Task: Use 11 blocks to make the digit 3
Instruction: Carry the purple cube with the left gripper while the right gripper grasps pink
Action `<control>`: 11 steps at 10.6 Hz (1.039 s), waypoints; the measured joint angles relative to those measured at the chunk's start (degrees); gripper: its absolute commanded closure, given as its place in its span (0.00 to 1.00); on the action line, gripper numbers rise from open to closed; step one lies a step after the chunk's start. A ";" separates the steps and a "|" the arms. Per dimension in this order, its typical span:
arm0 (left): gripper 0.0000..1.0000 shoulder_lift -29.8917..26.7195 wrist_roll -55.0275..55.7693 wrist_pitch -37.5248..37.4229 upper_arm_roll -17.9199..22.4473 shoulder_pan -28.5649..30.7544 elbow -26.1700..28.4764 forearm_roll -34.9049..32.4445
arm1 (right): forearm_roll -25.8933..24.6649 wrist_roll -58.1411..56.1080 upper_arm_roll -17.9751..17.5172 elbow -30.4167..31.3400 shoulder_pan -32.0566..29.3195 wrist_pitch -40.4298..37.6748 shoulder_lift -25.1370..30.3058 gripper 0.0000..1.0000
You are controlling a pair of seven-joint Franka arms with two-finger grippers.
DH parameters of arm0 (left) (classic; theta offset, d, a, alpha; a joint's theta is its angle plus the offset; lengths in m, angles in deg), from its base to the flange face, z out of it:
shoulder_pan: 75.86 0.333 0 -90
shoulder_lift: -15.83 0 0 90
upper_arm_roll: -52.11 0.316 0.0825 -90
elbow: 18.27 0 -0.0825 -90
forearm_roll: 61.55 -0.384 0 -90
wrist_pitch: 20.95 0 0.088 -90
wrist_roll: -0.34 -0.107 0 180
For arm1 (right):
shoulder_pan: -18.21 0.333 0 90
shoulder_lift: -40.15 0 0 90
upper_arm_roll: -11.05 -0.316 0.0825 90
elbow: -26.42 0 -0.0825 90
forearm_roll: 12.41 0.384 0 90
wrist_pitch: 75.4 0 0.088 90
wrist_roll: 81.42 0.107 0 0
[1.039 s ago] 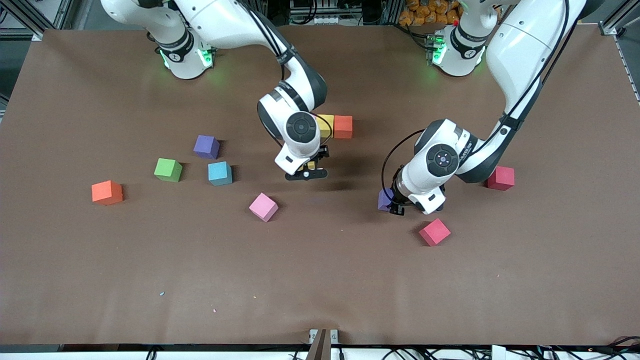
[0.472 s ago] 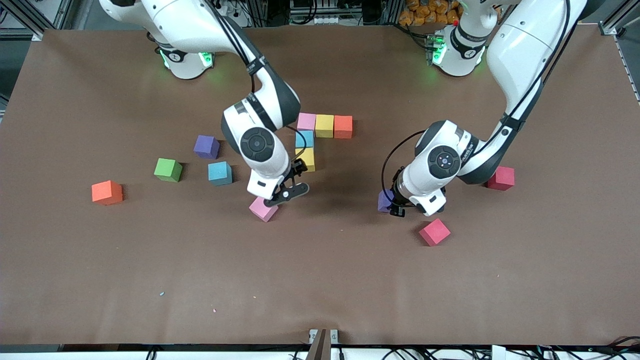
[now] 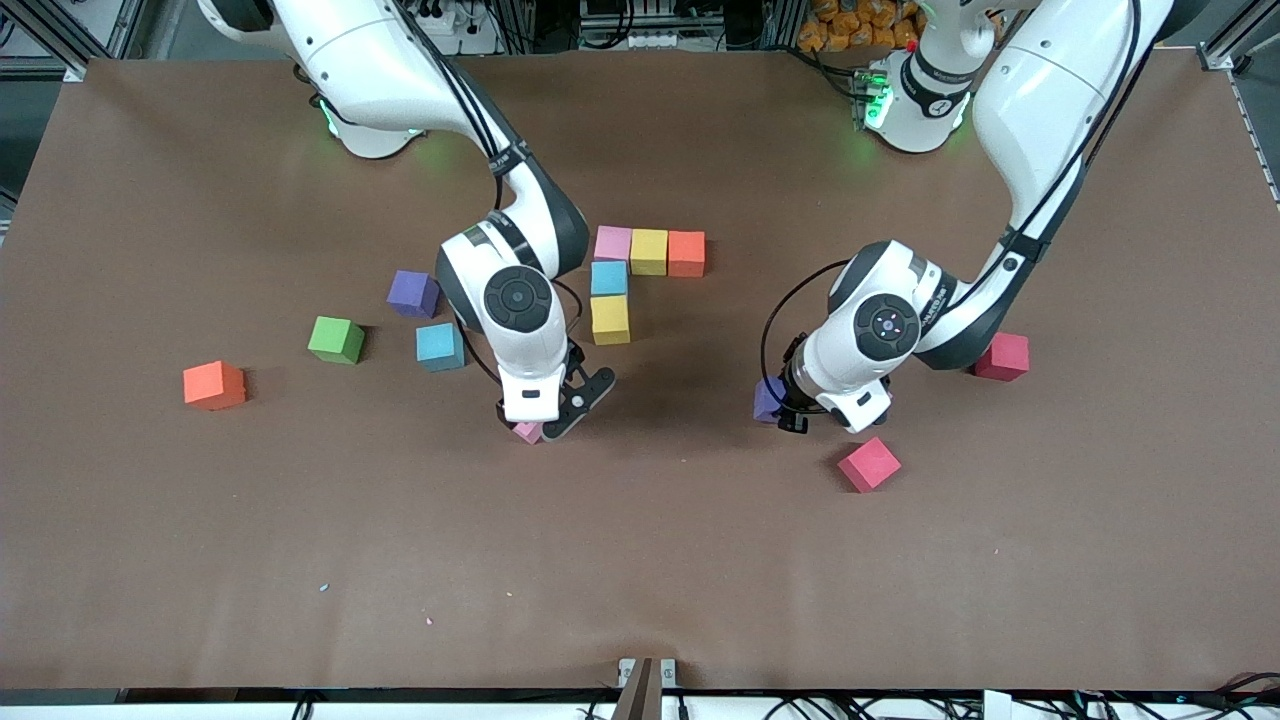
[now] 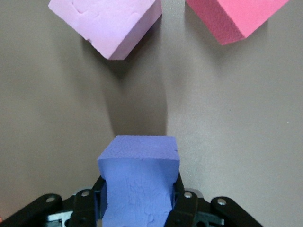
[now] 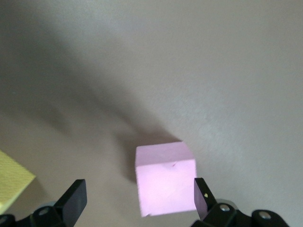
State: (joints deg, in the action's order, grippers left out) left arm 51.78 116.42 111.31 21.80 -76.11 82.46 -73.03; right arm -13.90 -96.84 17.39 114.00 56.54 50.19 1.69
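A robotics lab. Two white robot arms [image 3: 420, 80] are bolted at the far edge of a tabletop [image 3: 640, 560] covered in plain brown sheet, green status lights glowing at their bases. Aluminium frame posts [image 3: 70, 30] stand at the corners, cables [image 3: 850, 705] trail along the near edge, and foam cubes [image 3: 337, 339] lie scattered about.

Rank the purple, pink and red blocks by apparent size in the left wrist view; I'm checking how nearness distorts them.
1. purple block, held closest to the camera.
2. pink block and red block: unranked, both cut off by the frame.
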 measured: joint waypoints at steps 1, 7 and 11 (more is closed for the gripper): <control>1.00 0.03 0.00 -0.19 -0.19 -0.23 -0.10 0.06 | -0.02 -2.47 0.03 -0.01 -0.65 1.45 -0.74 0.00; 1.00 0.24 11.93 -0.96 -0.48 -8.64 -0.18 0.19 | 1.19 -6.84 -0.15 0.74 -3.57 5.23 -4.54 0.00; 1.00 0.36 23.48 -1.14 -0.39 -15.41 -0.20 0.19 | 3.78 -8.68 -0.23 0.63 -3.86 6.12 -5.19 0.00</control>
State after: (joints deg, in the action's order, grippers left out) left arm 52.14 139.90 110.18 21.41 -91.51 82.27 -72.84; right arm -10.12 -105.51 17.16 114.63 52.69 56.31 -3.50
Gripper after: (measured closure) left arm 0.467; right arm 0.000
